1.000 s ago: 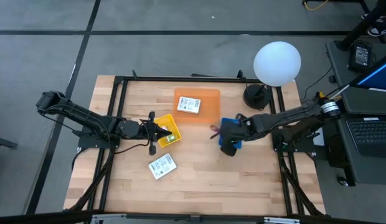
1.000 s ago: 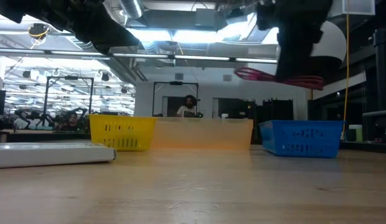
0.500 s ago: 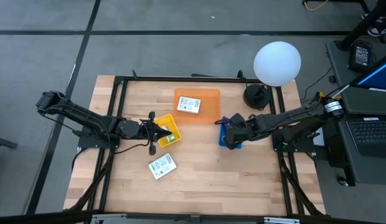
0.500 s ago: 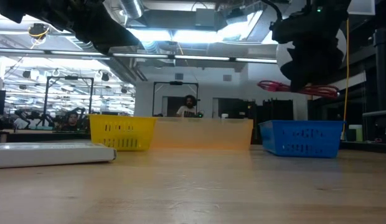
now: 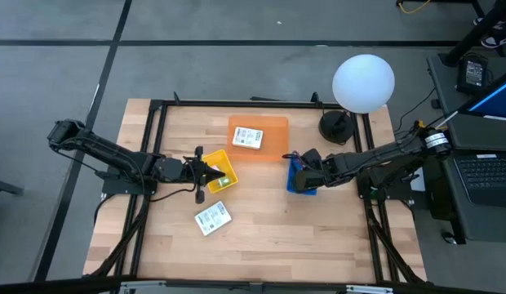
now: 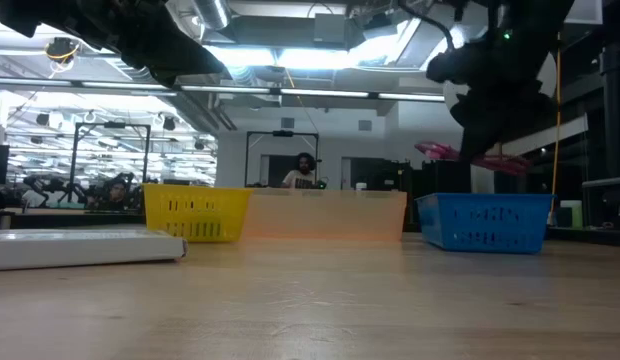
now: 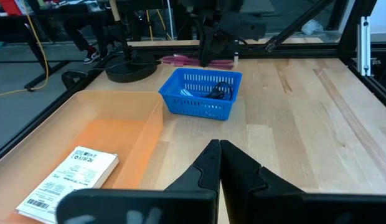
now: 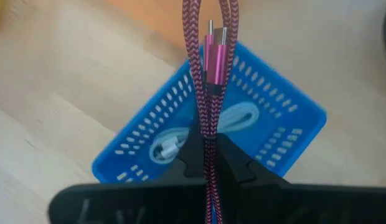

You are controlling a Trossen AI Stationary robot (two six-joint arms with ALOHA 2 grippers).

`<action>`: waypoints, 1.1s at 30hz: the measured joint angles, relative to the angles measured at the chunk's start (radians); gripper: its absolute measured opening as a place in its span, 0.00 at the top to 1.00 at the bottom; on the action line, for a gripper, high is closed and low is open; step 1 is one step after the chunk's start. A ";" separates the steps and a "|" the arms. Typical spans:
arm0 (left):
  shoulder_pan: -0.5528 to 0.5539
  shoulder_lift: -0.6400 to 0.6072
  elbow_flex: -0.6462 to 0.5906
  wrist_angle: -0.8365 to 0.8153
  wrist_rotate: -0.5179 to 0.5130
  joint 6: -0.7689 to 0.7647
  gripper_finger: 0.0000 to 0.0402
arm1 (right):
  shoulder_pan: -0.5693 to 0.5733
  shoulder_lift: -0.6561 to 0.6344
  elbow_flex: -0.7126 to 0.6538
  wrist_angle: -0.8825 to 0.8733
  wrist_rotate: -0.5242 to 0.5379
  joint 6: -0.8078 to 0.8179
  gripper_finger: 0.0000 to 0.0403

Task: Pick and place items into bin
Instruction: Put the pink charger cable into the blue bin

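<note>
From above, we see the light wooden table (image 5: 261, 237) with the left claw (image 5: 214, 172) closed and empty over the small yellow plastic basket (image 5: 221, 171). One white labelled packet (image 5: 213, 218) lies on bare wood just in front of that basket; another white packet (image 5: 248, 137) lies in the translucent orange tray (image 5: 272, 139). The right claw (image 5: 295, 173) is over the small blue plastic basket (image 5: 303, 175), clamped on the dark red braided looped cord (image 5: 289, 157).

At table height we see the yellow basket (image 6: 196, 213), orange tray (image 6: 330, 215) and blue basket (image 6: 485, 221) in a row, the near packet (image 6: 85, 247) flat at the left. The red cord (image 6: 470, 156) hangs above the blue basket under the dark right arm, not touching it.

Left wrist: the closed fingers (image 7: 208, 171) point toward the blue basket (image 7: 202, 93), something dark inside it; the packet (image 7: 71, 177) sits in the orange tray (image 7: 127, 127); the cord (image 7: 190, 60) shows past the basket.

Right wrist: the fingers (image 8: 194, 158) pinch the red cord (image 8: 210, 68), its pink plug showing, directly over the blue basket (image 8: 268, 118), which holds a coiled white cable (image 8: 205, 134).
</note>
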 joint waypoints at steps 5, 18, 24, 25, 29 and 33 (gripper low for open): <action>0.000 0.000 0.000 0.000 0.000 0.000 0.99 | 0.001 0.000 -0.034 0.027 -0.003 0.053 1.00; 0.000 0.000 0.000 0.000 0.000 0.000 0.99 | 0.001 0.004 -0.044 0.067 -0.015 0.055 1.00; 0.000 0.000 0.000 0.000 0.000 0.000 0.99 | 0.001 0.004 -0.090 0.095 -0.023 0.060 1.00; 0.000 0.000 0.000 0.001 -0.001 0.000 0.99 | 0.001 0.004 -0.099 0.102 -0.023 0.061 1.00; 0.000 0.000 0.000 0.001 0.000 0.000 0.99 | 0.001 0.004 -0.115 0.130 -0.024 0.057 1.00; 0.000 0.000 0.000 0.001 -0.001 0.000 0.99 | 0.000 0.004 -0.115 0.129 -0.025 0.040 0.98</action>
